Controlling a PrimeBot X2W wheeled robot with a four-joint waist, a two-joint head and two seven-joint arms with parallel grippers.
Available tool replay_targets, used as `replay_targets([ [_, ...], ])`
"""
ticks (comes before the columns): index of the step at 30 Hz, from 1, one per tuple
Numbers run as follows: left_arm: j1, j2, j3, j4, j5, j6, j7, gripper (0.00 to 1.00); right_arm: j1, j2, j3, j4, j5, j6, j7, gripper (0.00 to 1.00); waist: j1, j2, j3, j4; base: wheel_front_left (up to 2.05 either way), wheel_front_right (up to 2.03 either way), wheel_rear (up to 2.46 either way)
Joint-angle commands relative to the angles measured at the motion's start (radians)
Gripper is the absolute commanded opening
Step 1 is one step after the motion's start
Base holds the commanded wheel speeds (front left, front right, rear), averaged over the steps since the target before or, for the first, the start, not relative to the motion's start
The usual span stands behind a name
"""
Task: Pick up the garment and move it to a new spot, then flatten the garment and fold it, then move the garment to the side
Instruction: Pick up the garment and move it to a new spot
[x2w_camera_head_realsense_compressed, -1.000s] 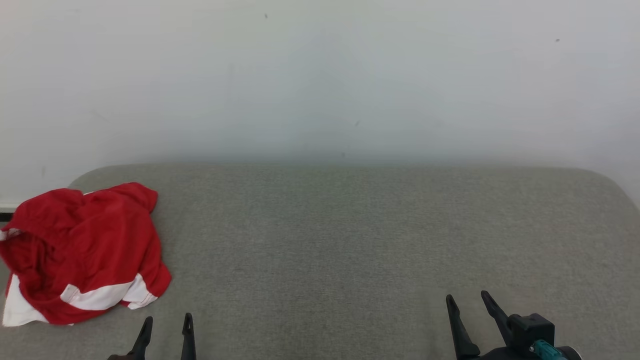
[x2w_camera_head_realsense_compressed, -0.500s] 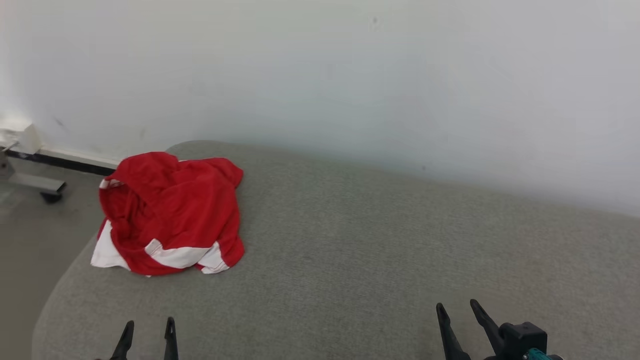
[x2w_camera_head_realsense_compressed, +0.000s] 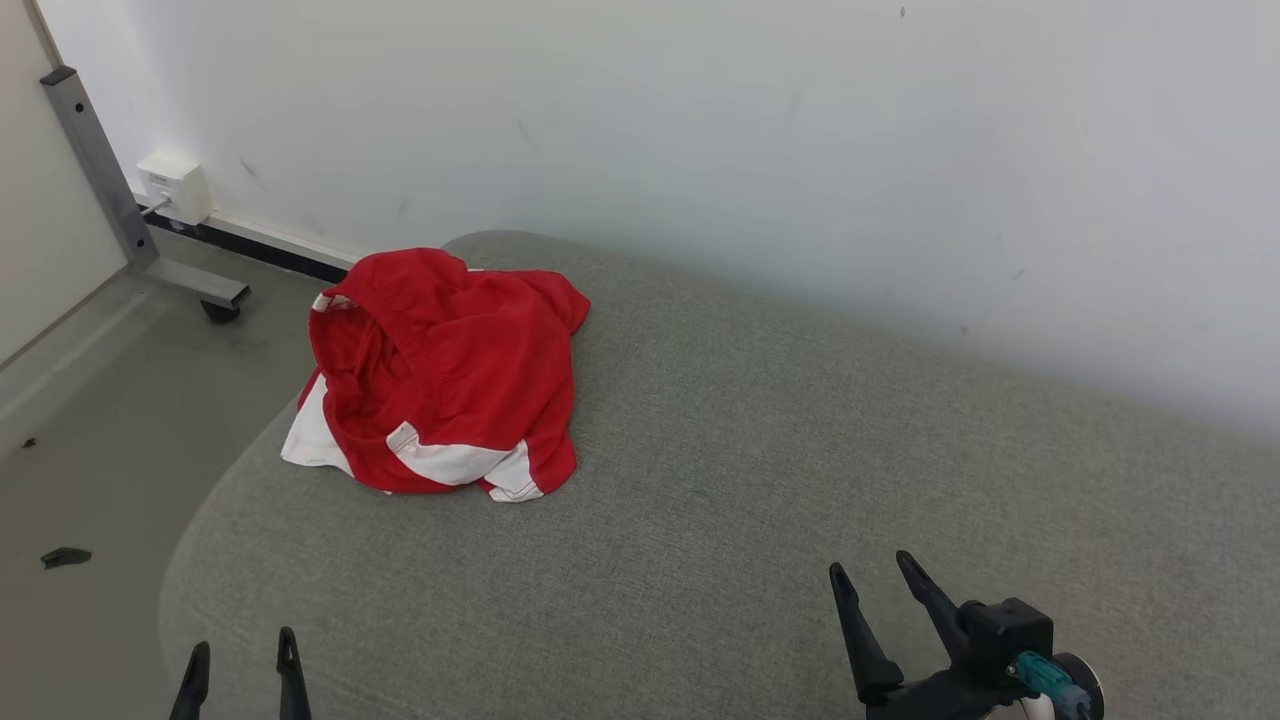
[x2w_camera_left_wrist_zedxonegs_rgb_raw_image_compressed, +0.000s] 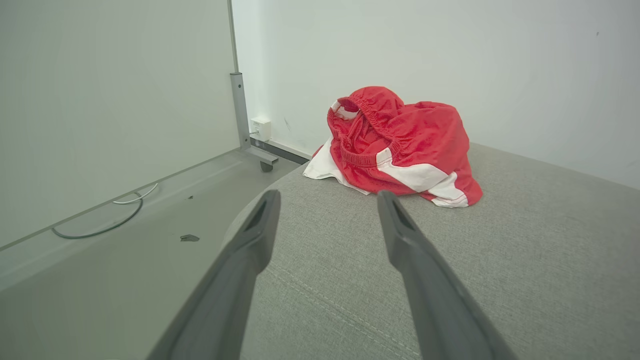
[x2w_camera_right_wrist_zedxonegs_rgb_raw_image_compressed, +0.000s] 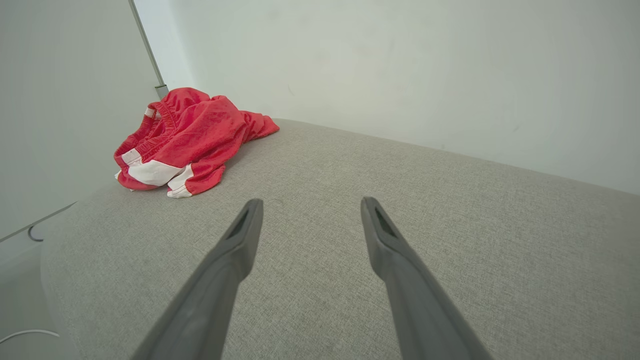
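nearby, red garment (x2w_camera_head_realsense_compressed: 440, 370) lies crumpled on grey cushion (x2w_camera_head_realsense_compressed: 750, 480) against white wall (x2w_camera_head_realsense_compressed: 700, 120), both jaws apart.

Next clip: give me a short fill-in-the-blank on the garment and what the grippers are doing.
1. The garment is red with ____ panels.
2. It lies crumpled on the grey cushion, toward the robot's ____ side.
3. The left gripper and the right gripper are both ____ and hold nothing.
Missing words: white; left; open.
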Motion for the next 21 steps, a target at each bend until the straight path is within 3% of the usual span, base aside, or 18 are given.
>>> replay_targets([
  [1,0.014,-0.002,0.003,-0.013,-0.01,0.008,-0.001,1.0,-0.013,-0.002,0.004,0.009,0.008,-0.002,-0.007,1.0,0.0,-0.0001,0.013,0.012,0.0,0.0,0.0],
  [12,0.019,-0.003,-0.009,-0.041,-0.015,0.024,0.025,1.0,-0.018,-0.002,0.004,0.03,0.01,-0.002,-0.021,1.0,0.0,-0.0001,0.017,0.015,0.0,0.0,0.0],
  [21,-0.134,0.013,-0.027,0.065,-0.087,-0.04,0.161,1.0,0.02,-0.002,-0.028,0.005,-0.017,-0.002,-0.014,1.0,0.0,-0.0001,0.04,0.025,0.0,0.0,0.0],
])
